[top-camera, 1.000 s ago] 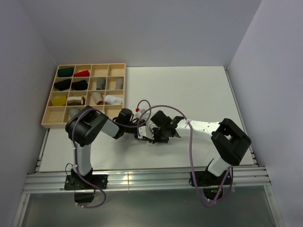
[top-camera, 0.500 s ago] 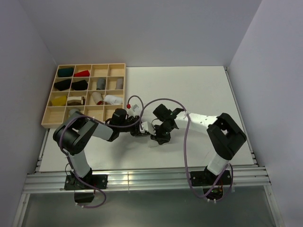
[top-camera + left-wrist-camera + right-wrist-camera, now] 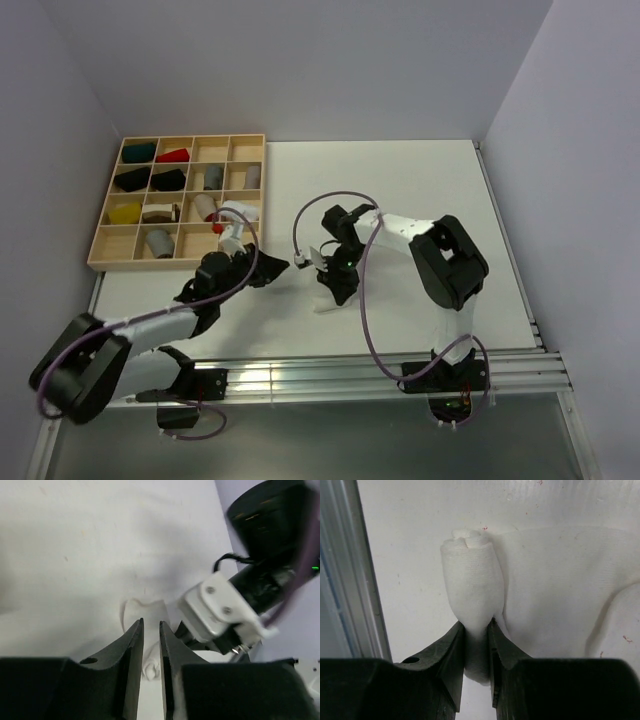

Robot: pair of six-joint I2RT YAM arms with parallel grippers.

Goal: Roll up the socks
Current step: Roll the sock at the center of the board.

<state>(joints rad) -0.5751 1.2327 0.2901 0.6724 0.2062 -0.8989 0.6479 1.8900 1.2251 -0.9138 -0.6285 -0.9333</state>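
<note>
White knit fabric: the short plain white sock [image 3: 470, 580] has one end wound into a tight roll, and the rest lies flat on the white tabletop [image 3: 420, 190], near the middle of the overhead view. The right pincer [image 3: 477, 624] is clamped on the roll. The left pincer [image 3: 151, 625] hangs just left of it, its fingers a thin slit apart with white cloth showing through. Whether it pinches any, I cannot tell. A compartmented wooden tray [image 3: 190, 137] of small cloth bundles [image 3: 173, 155] sits upper left.

Bright, even light; left wrist view blurred.
</note>
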